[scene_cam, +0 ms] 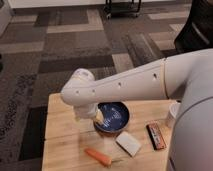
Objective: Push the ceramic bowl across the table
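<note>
The ceramic bowl [115, 116], dark blue and glossy with pale streaks inside, sits near the middle of the light wooden table [62, 142]. My white arm reaches in from the right and bends down over the table's left half. The gripper [96, 118] hangs at the bowl's left rim, largely hidden under the bulky wrist. I cannot make out whether it touches the rim.
An orange carrot [98, 157] lies near the front edge, with a white rectangular block [129, 143] to its right. A dark flat bar [156, 136] lies further right, and a white cup [173, 114] stands by my body. Patterned carpet surrounds the table.
</note>
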`<control>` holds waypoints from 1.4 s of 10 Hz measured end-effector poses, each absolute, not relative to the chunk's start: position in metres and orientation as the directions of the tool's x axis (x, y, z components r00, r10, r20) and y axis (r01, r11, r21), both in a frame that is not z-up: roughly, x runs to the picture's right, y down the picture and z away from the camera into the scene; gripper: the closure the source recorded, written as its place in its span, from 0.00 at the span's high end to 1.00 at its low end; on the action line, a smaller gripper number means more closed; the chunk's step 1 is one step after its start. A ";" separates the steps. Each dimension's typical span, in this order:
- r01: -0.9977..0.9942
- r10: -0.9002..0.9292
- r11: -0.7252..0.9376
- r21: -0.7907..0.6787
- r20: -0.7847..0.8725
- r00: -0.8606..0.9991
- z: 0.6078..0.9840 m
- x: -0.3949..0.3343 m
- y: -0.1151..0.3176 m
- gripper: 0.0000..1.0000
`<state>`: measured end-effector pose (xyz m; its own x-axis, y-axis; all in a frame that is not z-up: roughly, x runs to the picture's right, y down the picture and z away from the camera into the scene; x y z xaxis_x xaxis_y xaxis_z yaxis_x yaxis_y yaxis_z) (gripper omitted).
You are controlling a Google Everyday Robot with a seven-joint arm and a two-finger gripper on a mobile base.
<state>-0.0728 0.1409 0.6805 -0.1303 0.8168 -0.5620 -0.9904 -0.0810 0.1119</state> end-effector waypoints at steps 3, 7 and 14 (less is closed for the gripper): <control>-0.990 0.817 -0.081 0.112 -0.562 -0.130 0.680 -0.073 0.141 0.44; -0.990 0.817 -0.081 0.112 -0.562 -0.130 0.680 -0.073 0.141 0.72; -0.987 0.789 -0.111 0.117 -0.593 -0.159 0.692 -0.066 0.152 0.80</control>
